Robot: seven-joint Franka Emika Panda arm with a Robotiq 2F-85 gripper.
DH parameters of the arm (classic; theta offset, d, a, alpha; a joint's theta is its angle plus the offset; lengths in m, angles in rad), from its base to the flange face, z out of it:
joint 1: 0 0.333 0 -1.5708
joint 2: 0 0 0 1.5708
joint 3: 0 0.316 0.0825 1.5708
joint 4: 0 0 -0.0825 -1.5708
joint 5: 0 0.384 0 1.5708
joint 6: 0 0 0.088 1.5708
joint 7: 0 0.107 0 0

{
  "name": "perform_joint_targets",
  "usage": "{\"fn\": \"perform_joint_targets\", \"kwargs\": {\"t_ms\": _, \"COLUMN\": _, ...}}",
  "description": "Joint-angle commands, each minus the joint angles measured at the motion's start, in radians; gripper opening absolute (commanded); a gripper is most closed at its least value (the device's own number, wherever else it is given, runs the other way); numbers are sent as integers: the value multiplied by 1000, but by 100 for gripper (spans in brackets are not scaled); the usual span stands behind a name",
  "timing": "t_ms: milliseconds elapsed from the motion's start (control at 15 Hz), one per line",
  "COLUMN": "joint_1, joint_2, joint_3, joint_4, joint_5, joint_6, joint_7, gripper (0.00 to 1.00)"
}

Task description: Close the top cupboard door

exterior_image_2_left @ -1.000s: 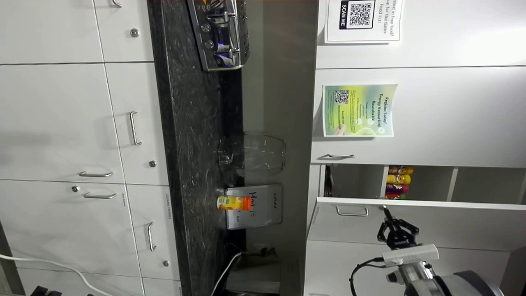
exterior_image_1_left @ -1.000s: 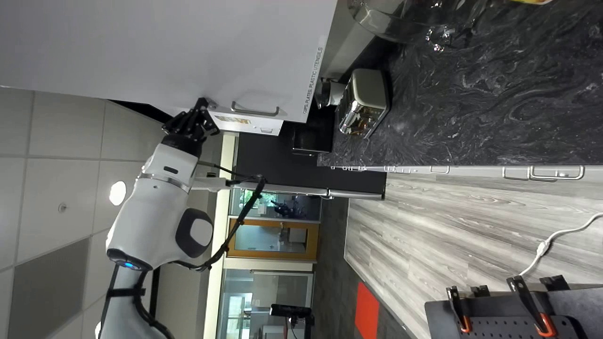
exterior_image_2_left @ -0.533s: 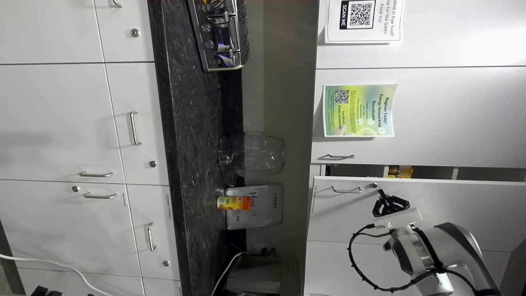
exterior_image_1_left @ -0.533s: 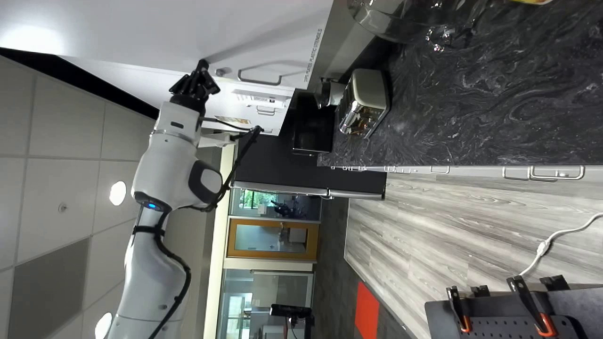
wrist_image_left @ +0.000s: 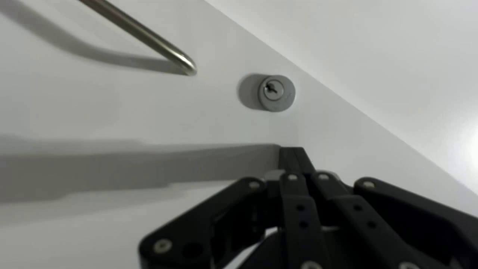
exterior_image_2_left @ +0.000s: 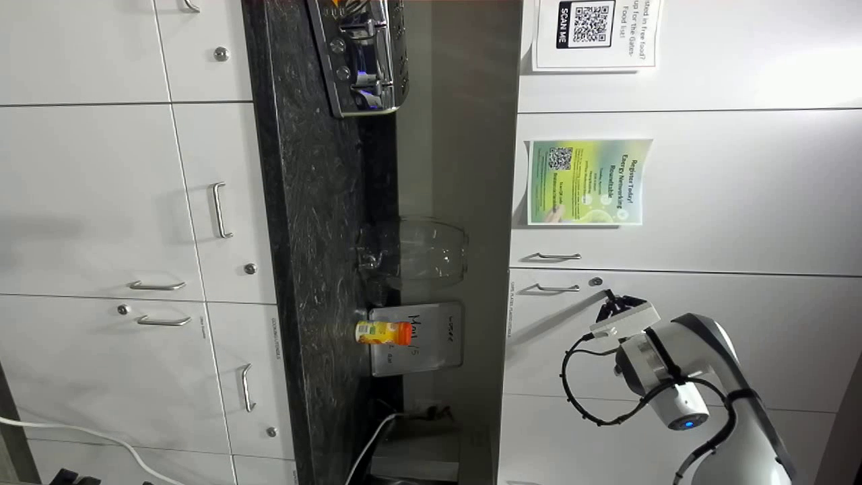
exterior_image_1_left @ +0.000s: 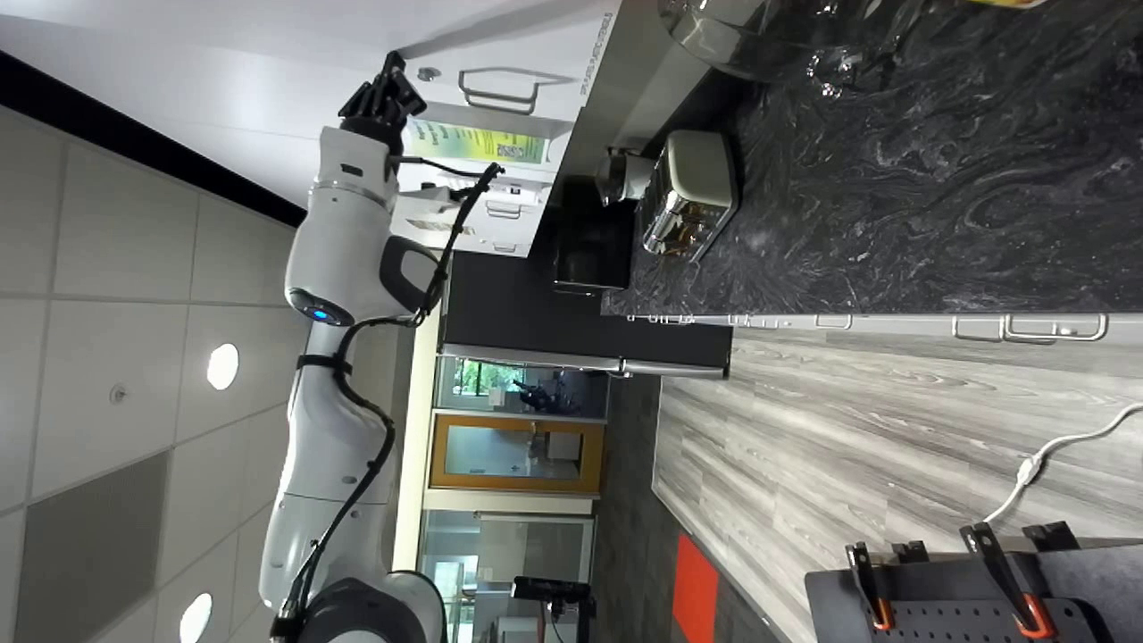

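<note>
Fingers (wrist_image_left: 288, 160) are pressed together into one narrow tip, with no gap and nothing held. Straight ahead of them lies the top cupboard door (wrist_image_left: 179, 116), a plain white panel; the tip looks to be touching it, since the shadow (wrist_image_left: 209, 164) cast there runs right up to it. The coming move turns on that: any push left to give should go forward, into the panel, rather than along it. Just beside the tip sits the lock (wrist_image_left: 278, 93), and past the lock, farther from the fingers, is the bar handle (wrist_image_left: 142, 34). Near the fingers on another side a thin seam (wrist_image_left: 313, 77) slants by; handle, seam and the door's long side all run the same way. So the fingers sit close to what I take for the free edge, a good spot for leverage. In an exterior view the next door (exterior_image_2_left: 727, 195), across the seam from the fingers, looks level with this one and no dark gap shows, so I judge the closing done or all but done. Behind the fingers the arm (exterior_image_1_left: 335, 429) stands at a slant, and on a glossy panel the tip might skid toward the seam; a slow, square push should guard against that. Well apart from the fingers, on the handle's side, is the counter (exterior_image_2_left: 310, 222).
</note>
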Motion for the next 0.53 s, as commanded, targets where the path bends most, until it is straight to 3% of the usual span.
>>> {"fn": "perform_joint_targets", "kwargs": {"t_ms": 0, "joint_1": -148, "joint_2": 101, "joint_3": 95, "joint_4": 104, "joint_5": -96, "joint_6": -7, "joint_7": 115, "gripper": 0}}
{"fn": "perform_joint_targets", "kwargs": {"t_ms": 267, "joint_1": -227, "joint_2": 105, "joint_3": 166, "joint_4": 104, "joint_5": -188, "joint_6": -16, "joint_7": 207, "gripper": 0}}
{"fn": "perform_joint_targets", "kwargs": {"t_ms": 467, "joint_1": -241, "joint_2": 35, "joint_3": 196, "joint_4": 25, "joint_5": -227, "joint_6": -31, "joint_7": 227, "gripper": 0}}
